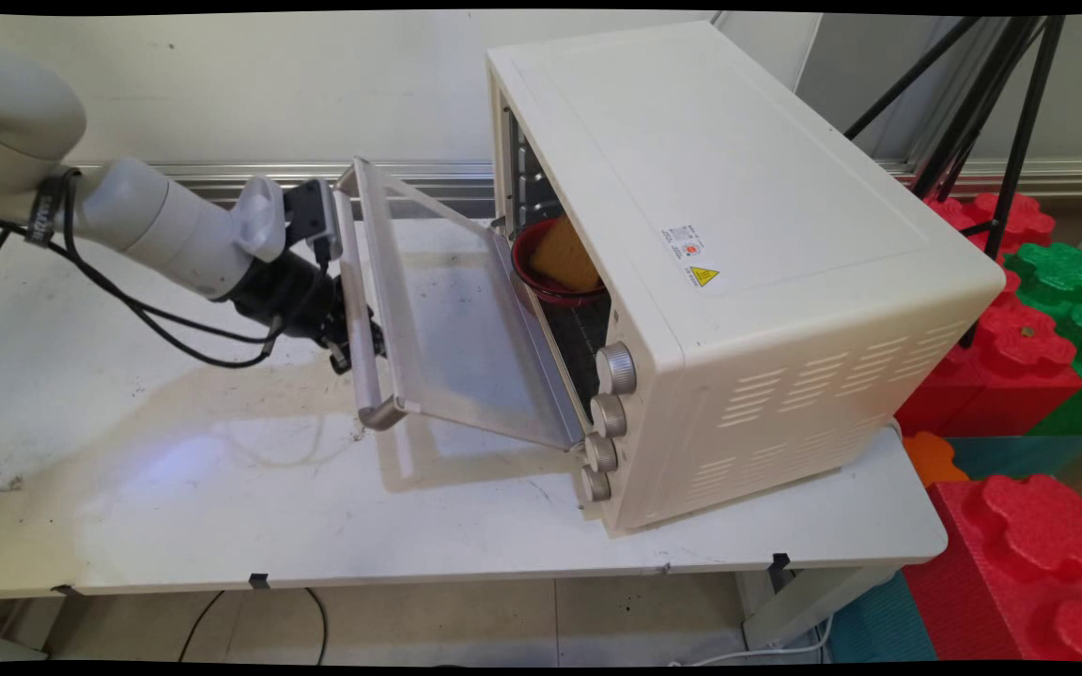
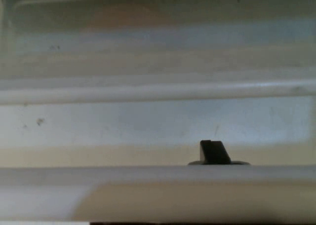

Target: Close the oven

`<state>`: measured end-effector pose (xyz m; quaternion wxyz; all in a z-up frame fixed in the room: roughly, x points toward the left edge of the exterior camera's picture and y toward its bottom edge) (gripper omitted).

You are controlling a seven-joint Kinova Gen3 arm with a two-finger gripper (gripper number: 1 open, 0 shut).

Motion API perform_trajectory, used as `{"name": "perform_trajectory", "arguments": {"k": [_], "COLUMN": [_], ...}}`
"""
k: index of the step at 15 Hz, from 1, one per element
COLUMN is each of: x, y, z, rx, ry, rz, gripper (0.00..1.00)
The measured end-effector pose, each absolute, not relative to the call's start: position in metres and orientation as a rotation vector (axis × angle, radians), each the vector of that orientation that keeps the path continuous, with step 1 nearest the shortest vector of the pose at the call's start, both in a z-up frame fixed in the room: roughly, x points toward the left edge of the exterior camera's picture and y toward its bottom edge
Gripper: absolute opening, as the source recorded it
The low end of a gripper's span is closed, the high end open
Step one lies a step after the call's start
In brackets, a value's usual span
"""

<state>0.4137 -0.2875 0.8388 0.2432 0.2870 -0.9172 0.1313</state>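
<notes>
A cream toaster oven (image 1: 719,244) stands on the white table (image 1: 175,507), and its glass door (image 1: 452,319) hangs half open, tilted toward the left. My gripper (image 1: 358,333) sits against the outer side of the door's silver handle bar (image 1: 370,376), about midway along it. In the hand view the handle bar (image 2: 158,185) runs across the bottom, and a single black tip of the gripper (image 2: 215,153) pokes up just past it, with the door glass (image 2: 148,121) behind. The fingers look shut and hold nothing. Inside the oven a red bowl (image 1: 550,282) holds a yellow-orange piece (image 1: 567,253).
Several silver knobs (image 1: 614,368) run down the oven's front right side. Big red and green foam blocks (image 1: 1020,357) and black tripod legs (image 1: 1001,141) stand to the right, off the table. Black cables (image 1: 165,329) hang under the arm.
</notes>
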Motion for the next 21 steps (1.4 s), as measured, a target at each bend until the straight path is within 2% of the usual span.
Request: {"name": "perform_trajectory", "arguments": {"k": [21], "x": [0.391], "y": [-0.326], "z": [0.929], "rx": [0.809], "ry": [-2.306], "rz": [0.457], "gripper": [0.0]}}
